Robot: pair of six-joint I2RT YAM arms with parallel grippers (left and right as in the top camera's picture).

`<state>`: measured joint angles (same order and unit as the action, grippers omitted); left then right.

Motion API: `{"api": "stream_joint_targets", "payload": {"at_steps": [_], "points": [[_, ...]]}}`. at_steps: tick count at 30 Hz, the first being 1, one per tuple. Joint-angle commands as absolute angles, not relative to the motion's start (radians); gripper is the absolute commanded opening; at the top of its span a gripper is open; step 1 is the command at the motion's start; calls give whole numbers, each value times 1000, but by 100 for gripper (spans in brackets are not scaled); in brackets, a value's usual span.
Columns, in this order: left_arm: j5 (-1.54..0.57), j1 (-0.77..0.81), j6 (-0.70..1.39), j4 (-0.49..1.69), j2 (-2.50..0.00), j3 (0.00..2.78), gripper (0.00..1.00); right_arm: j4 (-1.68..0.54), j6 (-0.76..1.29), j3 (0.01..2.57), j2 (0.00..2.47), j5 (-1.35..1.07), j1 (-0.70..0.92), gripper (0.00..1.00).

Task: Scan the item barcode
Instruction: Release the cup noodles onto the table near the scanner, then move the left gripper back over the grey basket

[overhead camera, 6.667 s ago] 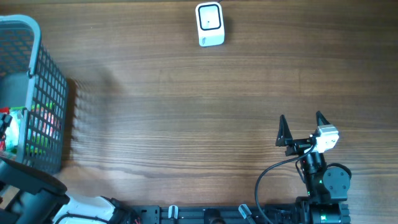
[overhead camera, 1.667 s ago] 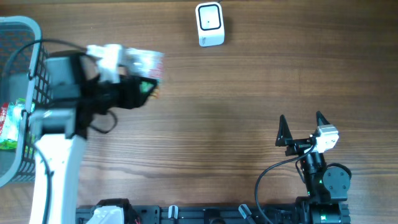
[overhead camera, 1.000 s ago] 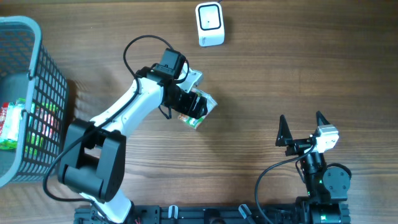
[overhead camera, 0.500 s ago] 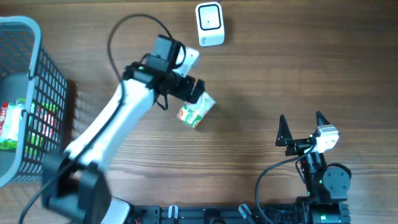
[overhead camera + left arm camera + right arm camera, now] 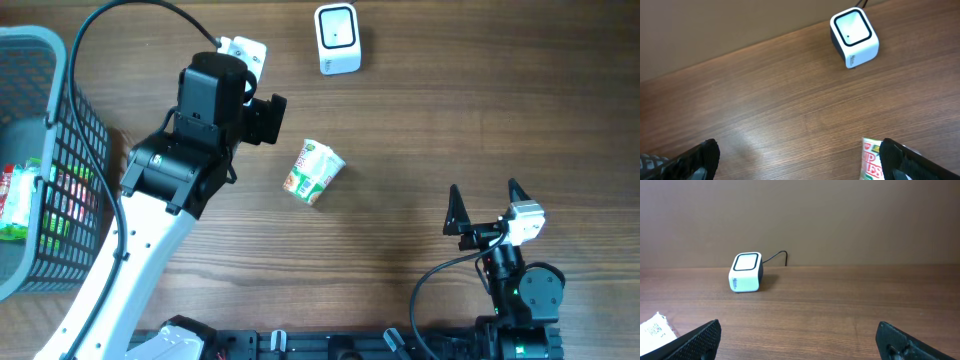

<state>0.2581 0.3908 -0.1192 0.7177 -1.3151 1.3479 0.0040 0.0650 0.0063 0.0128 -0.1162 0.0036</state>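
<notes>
Your left arm (image 5: 180, 170) has released the cup (image 5: 313, 173) and drawn back above the counter (image 5: 450, 110); the left jaws and right jaws gape wide, empty.

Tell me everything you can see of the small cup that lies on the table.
The cup is small and tapered, probably an instant-noodle cup, with a white wide end and a wall printed in green, orange and white; the left wrist view shows red lettering. It looks like paper or thin plastic. It lies on its side on the wooden table, wide end toward the upper right in the overhead view. Only the table touches it; nothing holds it.
</notes>
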Motion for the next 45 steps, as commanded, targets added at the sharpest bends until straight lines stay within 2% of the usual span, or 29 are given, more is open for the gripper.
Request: {"api": "stream_joint_targets", "payload": {"at_steps": [1,14,22,24,26,33,40,45], "points": [[282,388,-127,719,-1312,1358,100,9,55,5,7,-131,2,100],[282,388,-127,719,-1312,1358,100,9,55,5,7,-131,2,100],[261,389,-127,647,-1313,1358,100,9,55,5,7,-131,2,100],[238,389,-89,587,-1312,1362,100,9,55,5,7,-131,2,100],[272,373,-5,617,-1312,1402,100,9,55,5,7,-131,2,100],[275,49,320,908,-1311,1716,100,9,55,5,7,-131,2,100],[274,-297,443,994,-1308,1739,100,9,55,5,7,-131,2,100],[274,-435,457,1071,-1356,1738,100,9,55,5,7,-131,2,100]]}}
